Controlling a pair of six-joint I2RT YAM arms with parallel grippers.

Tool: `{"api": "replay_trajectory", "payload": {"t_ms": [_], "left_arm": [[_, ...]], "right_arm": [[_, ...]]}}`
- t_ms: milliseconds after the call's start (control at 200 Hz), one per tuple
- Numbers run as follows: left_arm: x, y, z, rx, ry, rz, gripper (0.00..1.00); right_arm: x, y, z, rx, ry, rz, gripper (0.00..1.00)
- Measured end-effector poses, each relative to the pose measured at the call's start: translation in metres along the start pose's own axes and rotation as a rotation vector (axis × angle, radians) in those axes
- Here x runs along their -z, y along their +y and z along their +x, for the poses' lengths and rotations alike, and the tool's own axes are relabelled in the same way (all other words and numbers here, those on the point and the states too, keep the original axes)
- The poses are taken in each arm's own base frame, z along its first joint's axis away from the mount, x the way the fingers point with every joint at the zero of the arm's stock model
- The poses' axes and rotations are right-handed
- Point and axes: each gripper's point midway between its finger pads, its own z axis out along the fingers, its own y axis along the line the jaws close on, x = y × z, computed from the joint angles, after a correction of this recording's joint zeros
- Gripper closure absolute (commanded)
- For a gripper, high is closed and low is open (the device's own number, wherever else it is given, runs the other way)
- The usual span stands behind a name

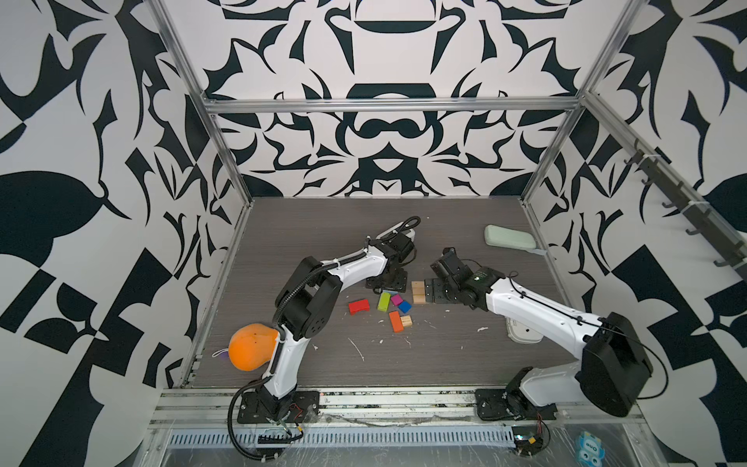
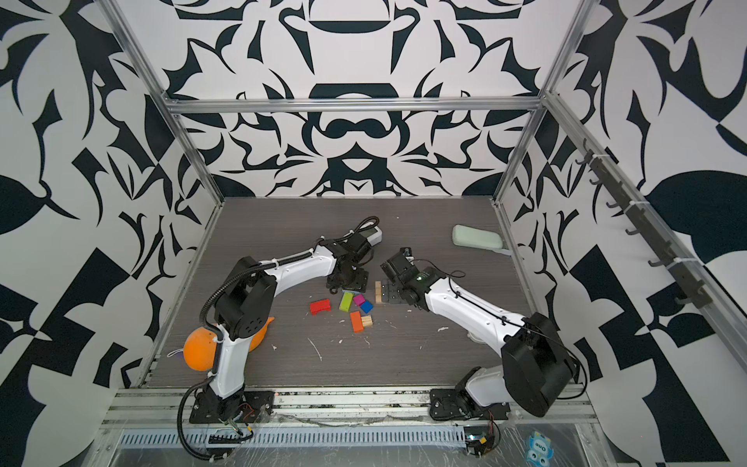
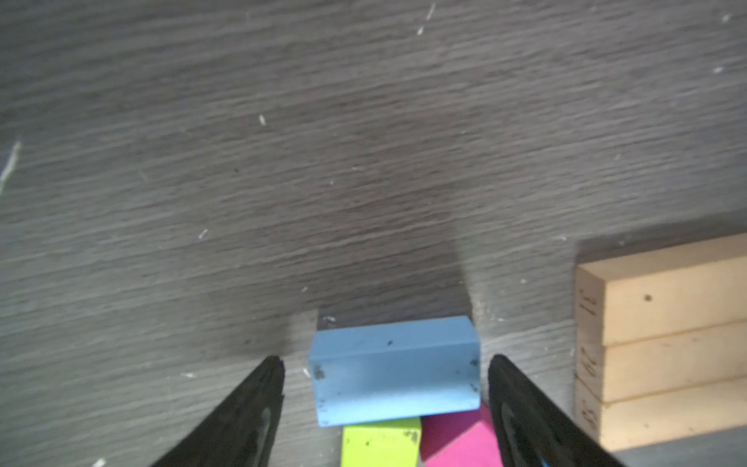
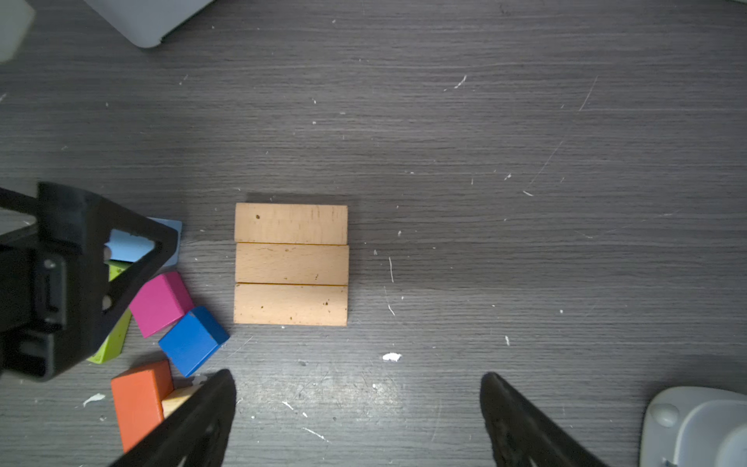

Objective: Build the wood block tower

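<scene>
The left gripper (image 3: 387, 359) is straddling the light blue block (image 3: 394, 368), jaws released with a thin gap on each side, so nothing is being grasped yet. The right gripper (image 4: 357, 375) is hanging wide open and empty near the three tan bars (image 4: 291, 265), which are lying flat, side by side and touching, as the base of the tower. The blue block is resting on the table just beside that base, with the lime green block (image 3: 380, 442) and the magenta block (image 3: 456, 442) crowding one long edge.

To do the pick well, I judge the fingers should be closing squarely on the block's short ends, centred, then lifting straight up so the neighbours are not being dragged along; the block should then be going down across the tan bars, level and flush.

In both top views the gripper is covering most of the blue block; in the left wrist view the frame edge is cutting off the green and magenta blocks; in the right wrist view a small tan cube (image 4: 178, 398) is hiding partly behind a finger, beside the orange block (image 4: 139, 404). One gap at the blue block is too thin to rule out contact.
</scene>
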Motion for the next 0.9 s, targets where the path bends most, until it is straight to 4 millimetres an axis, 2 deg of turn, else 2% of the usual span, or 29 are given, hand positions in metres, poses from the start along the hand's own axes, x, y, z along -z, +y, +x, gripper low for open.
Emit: {"api": "replay_trajectory", "payload": {"t_ms": [290,405,665,900], "left_arm": [[-0.002,0.014,-0.001,0.012,0.003,-0.039,0.19],[-0.009,0.033,0.003,0.036,0.026,-0.067,0.19],[-0.007,0.070,-0.002,0.119,0.026,-0.073,0.21],[-0.003,0.083,0.003,0.163,0.036,-0.042,0.26]], "right_arm": [[-0.001,0.000,0.001,0.001,0.003,0.001,0.02],[-0.003,0.000,0.002,0.003,0.009,0.004,0.02],[-0.008,0.000,0.005,0.007,0.024,0.010,0.02],[-0.011,0.001,0.007,0.010,0.036,0.009,0.02]]}}
